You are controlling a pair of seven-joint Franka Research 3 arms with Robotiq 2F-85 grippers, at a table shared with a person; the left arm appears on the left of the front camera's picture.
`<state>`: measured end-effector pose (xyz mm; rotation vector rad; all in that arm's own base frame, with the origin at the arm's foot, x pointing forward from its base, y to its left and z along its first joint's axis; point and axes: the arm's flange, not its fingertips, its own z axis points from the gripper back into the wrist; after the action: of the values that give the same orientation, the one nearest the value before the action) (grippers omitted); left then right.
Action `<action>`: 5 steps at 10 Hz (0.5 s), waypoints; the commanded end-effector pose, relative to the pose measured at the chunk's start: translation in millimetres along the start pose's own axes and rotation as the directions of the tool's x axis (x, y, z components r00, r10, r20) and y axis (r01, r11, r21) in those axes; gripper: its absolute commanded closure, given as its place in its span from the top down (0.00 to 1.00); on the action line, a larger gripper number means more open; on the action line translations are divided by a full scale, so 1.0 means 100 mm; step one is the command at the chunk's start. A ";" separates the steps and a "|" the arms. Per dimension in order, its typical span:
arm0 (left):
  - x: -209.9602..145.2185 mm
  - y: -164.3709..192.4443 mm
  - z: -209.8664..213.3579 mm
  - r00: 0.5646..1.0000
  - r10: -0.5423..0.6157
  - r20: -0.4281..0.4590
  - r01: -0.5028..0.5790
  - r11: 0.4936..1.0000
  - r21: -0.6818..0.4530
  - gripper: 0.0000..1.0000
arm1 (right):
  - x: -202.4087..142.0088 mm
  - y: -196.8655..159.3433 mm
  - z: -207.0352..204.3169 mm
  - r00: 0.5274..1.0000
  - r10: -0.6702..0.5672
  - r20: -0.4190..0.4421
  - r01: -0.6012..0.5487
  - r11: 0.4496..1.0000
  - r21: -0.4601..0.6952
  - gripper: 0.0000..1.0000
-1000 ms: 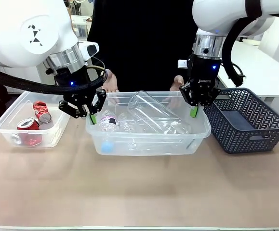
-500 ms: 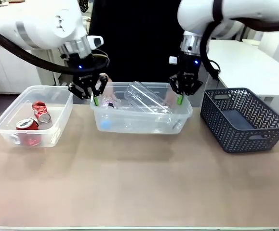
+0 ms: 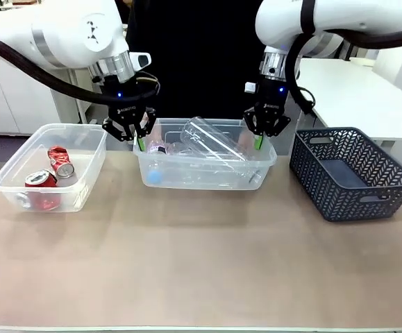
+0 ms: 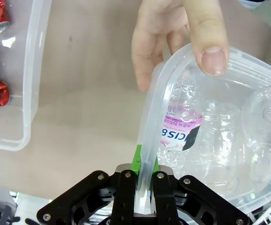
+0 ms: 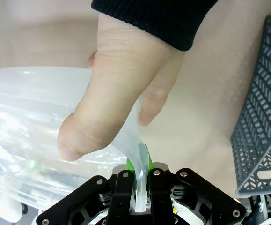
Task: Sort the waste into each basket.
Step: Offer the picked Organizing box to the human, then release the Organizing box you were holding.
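A clear basket [image 3: 204,165] in the middle holds several clear plastic bottles [image 3: 211,142]. My left gripper [image 3: 139,142] is shut on its left rim, and the left wrist view shows that gripper [image 4: 143,164] pinching the thin wall beside a labelled bottle [image 4: 179,136]. My right gripper [image 3: 258,142] is shut on the right rim [image 5: 137,171]. A person's hand [image 4: 172,42] holds the far corner on the left side, and another hand [image 5: 116,89] holds the right one. A second clear basket [image 3: 13,158] at the left holds crushed red cans [image 3: 60,161].
A dark grey lattice basket [image 3: 353,173] stands at the right, close to the middle basket's right end. The person stands at the far edge behind the baskets. The tan table [image 3: 201,263] stretches bare toward the front.
Both grippers, still shut on the rims, have moved the middle basket away from the front toward the person. Over the last half second it has barely shifted.
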<state>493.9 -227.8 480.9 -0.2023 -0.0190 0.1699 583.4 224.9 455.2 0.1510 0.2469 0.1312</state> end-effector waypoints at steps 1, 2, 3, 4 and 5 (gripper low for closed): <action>-0.05 0.03 -0.01 1.000 0.004 0.012 -0.004 1.000 -0.003 0.05 | -0.09 0.04 0.01 1.000 0.016 0.004 -0.016 1.000 0.004 0.05; -0.05 0.03 -0.01 1.000 0.004 0.012 -0.004 1.000 -0.003 0.05 | -0.09 0.04 0.01 1.000 0.016 0.004 -0.016 1.000 0.004 0.05; -0.05 0.03 -0.01 1.000 0.004 0.012 -0.004 1.000 -0.003 0.05 | -0.09 0.04 0.01 1.000 0.016 0.004 -0.016 1.000 0.004 0.05; -0.05 0.03 -0.01 1.000 0.004 0.012 -0.004 1.000 -0.003 0.05 | -0.09 0.04 0.01 1.000 0.016 0.004 -0.016 1.000 0.004 0.05; -0.05 0.03 -0.01 1.000 0.004 0.012 -0.004 1.000 -0.003 0.05 | -0.09 0.04 0.01 1.000 0.016 0.004 -0.016 1.000 0.004 0.05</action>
<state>493.8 -227.2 480.8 -0.2017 -0.0189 0.1707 582.9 225.3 456.2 0.1503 0.2453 0.1325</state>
